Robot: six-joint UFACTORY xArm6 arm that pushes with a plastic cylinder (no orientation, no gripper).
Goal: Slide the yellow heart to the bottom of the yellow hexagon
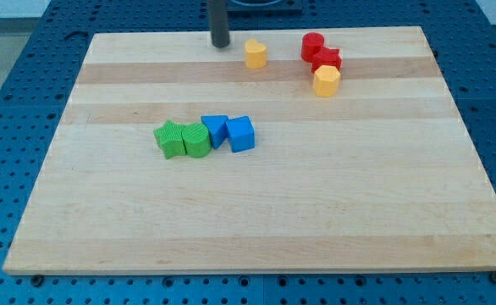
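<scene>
The yellow heart [256,53] sits near the board's top edge, left of the red blocks. The yellow hexagon [326,80] lies at the view's upper right, touching the lower edge of a red block [327,59]. My tip [221,45] is at the top of the board, a short way to the left of the yellow heart and slightly above it, not touching it. The hexagon is well to the right of the tip.
A second red block [312,45] sits just above the first. A row of blocks lies left of centre: a green star [170,140], a green block [195,140], a blue triangle [215,130] and a blue cube [241,133].
</scene>
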